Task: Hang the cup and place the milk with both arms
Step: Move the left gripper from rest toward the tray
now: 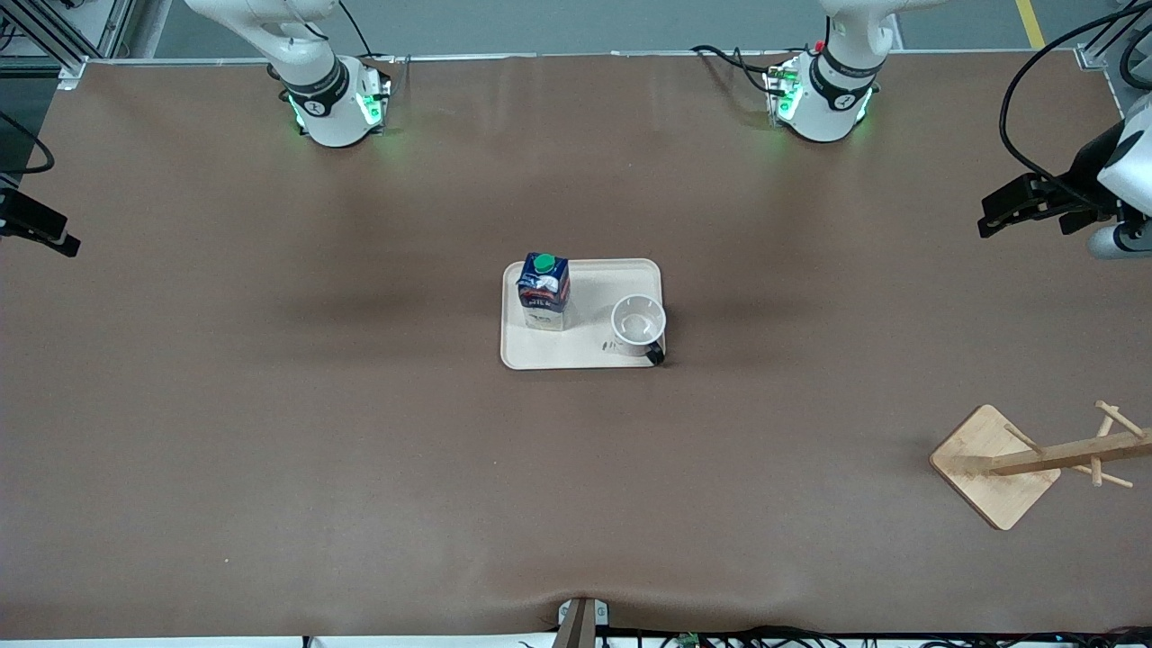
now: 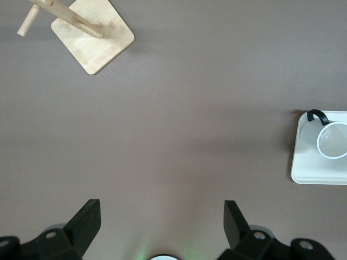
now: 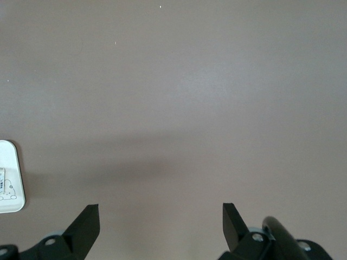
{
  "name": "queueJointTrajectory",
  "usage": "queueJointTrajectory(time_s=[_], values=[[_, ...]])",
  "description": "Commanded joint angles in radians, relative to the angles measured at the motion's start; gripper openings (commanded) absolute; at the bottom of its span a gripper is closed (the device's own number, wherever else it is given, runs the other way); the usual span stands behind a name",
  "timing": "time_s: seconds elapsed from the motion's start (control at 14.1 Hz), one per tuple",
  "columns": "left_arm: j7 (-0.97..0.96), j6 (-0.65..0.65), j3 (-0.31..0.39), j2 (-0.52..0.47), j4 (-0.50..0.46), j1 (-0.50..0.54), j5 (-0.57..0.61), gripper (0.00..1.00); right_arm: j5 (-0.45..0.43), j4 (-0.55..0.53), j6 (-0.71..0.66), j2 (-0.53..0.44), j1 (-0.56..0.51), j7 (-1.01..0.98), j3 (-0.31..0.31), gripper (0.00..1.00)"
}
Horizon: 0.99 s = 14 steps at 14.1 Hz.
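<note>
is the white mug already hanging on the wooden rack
No, the small white mug with a black handle stands on the cream tray, apart from the wooden peg rack.

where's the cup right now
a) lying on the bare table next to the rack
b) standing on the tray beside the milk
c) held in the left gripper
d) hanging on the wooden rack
b: the cup stands upright on the cream tray beside the milk, while the wooden rack has nothing on its pegs and no gripper is near the cup.
</note>
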Motion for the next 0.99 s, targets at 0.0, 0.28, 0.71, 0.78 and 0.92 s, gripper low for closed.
queueJointTrajectory(time_s=[0.0,0.28,0.71,0.78,0.92], values=[[0.009,-0.002,-0.004,0.022,0.03,0.0,-0.015,1.0,0.016,0.006,-0.007,0.001,-0.02,0.001,0.012,1.0],[0.017,-0.002,0.0,0.022,0.03,0.003,-0.017,1.0,0.016,0.006,-0.007,0.001,-0.02,0.001,0.012,1.0],[-0.003,-0.004,-0.002,0.041,0.027,-0.017,-0.017,1.0,0.016,0.006,-0.007,0.001,-0.02,0.001,0.012,1.0],[0.0,-0.005,-0.004,0.044,0.027,-0.02,-0.014,1.0,0.016,0.006,-0.007,0.001,-0.02,0.001,0.012,1.0],[0.013,-0.005,-0.004,0.047,0.03,-0.026,-0.009,1.0,0.016,0.006,-0.007,0.001,-0.02,0.001,0.012,1.0]])
